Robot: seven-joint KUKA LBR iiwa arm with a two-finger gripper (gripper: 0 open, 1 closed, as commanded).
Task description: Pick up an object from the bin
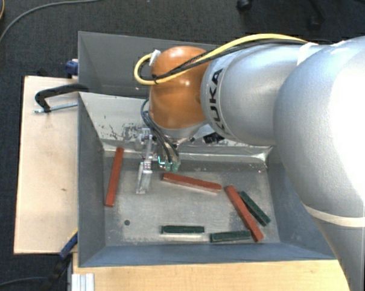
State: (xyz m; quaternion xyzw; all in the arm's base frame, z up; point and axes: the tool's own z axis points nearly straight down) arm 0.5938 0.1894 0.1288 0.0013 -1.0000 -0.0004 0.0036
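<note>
Steel claw (145, 174) hangs below the orange wrist cover (176, 93) in the back left part of the grey bin (90, 186), its tip down at or just above the floor; whether it is spread or pressed together cannot be told from this angle. It stands between two red sticks. The left red stick (113, 176) lies near the left wall, running almost straight from back to front, a little apart from the claw. The middle red stick (192, 183) lies flat and nearly crosswise, its left end just beside the claw, and it is the thing nearest to it; whether they touch cannot be told. Well apart, toward the right front, a third red stick (245, 214) lies slantwise, with a dark green stick (255, 209) along its right side, so close that they seem to touch. Near the front wall two more lie almost end to end: the front left green stick (182, 230) and the front right green stick (230, 237), the latter reaching to the lower end of the third red stick
</note>
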